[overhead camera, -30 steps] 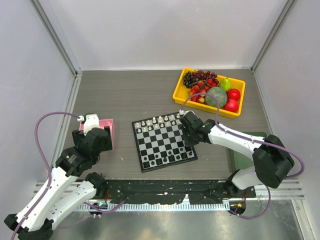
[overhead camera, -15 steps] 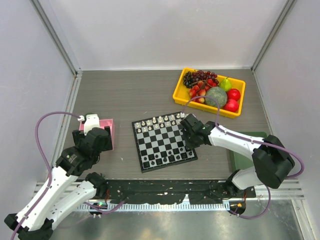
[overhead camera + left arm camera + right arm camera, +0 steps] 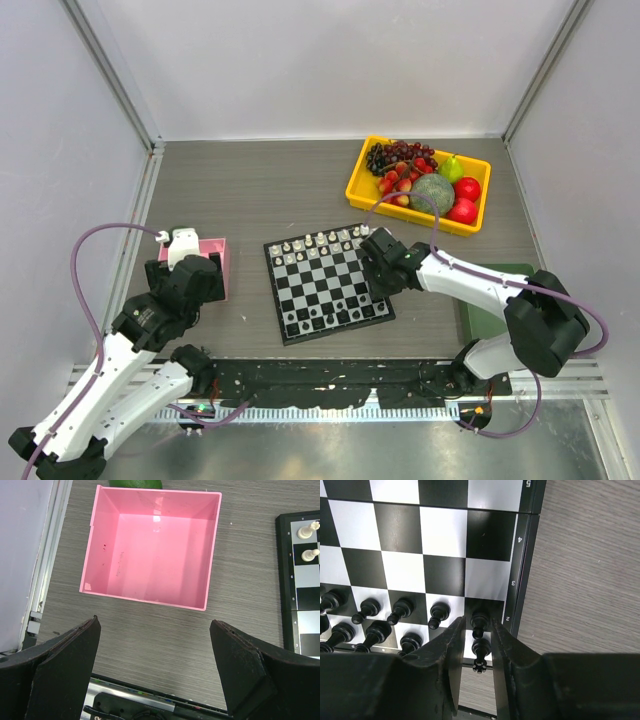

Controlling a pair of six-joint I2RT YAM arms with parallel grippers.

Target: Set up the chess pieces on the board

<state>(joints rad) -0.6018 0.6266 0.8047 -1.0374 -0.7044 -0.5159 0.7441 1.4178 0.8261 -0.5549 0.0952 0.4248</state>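
At the 5 o'clock corner of the small black-and-white checked chessboard (image 3: 325, 283), found the right gripper (image 3: 478, 630) narrowed around black plastic chessmen (image 3: 479, 619), grip unclear, the left gripper (image 3: 155, 624) wide open over a pink square tray (image 3: 150, 555), white chessmen (image 3: 318, 241) ranked at 12 o'clock; judged setup nearly done.

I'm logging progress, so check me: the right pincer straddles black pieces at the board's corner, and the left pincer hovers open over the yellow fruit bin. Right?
Not quite. The left pincer hovers open over the pink tray, as the left wrist view shows. The rest stands: the right pincer straddles black pieces at the board's corner.
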